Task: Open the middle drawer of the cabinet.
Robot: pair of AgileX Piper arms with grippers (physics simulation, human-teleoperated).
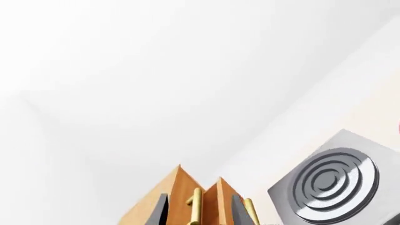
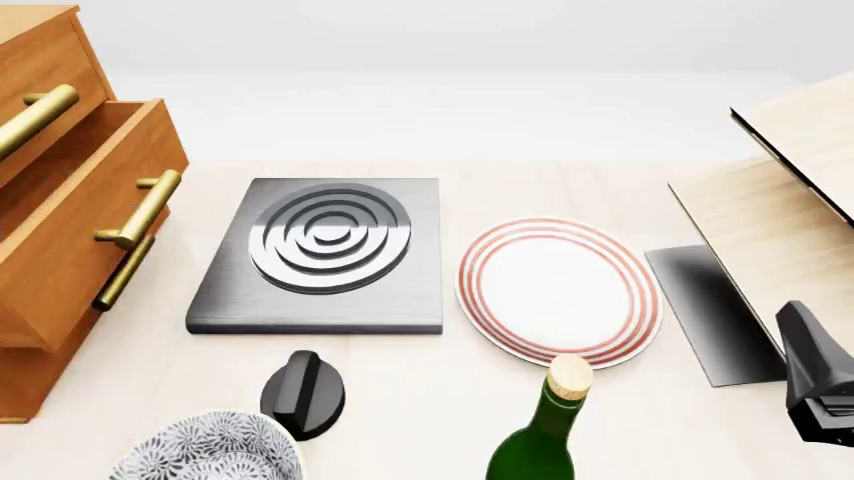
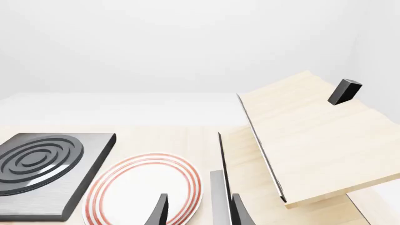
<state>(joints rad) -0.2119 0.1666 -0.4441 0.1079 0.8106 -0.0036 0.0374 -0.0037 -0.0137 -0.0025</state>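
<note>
Looking down the bench (image 2: 441, 380) from the front view, we see the cabinet (image 2: 40, 60) standing at the far left edge, with the middle drawer (image 2: 74, 215) pulled well out toward the bench centre, its brass bar handle (image 2: 140, 208) jutting beyond the top drawer (image 2: 34, 75) above it. We find no brand, label or readable writing anywhere. Just beside the cabinet lies a grey hob plate (image 2: 320, 255) with raised concentric rings, and next to that a white plate with red rim rings (image 2: 561, 288). Nearer to us sit a black knob (image 2: 303, 393), a blue-patterned bowl (image 2: 207, 448) and a green bottle with a cork (image 2: 550, 430). At the right stands a pale light-wood box (image 2: 787, 200) with a dark sheet (image 2: 707, 310) lying at its foot. Our right gripper (image 3: 198, 213) shows its two dark finger tips set apart, so its jaws stand open, hovering over the plate's edge and the dark sheet, holding nothing. Our left gripper (image 1: 198, 211) also shows jaws spread, with the top drawer's brass handle seen between the tips, though we cannot tell whether they touch it.
</note>
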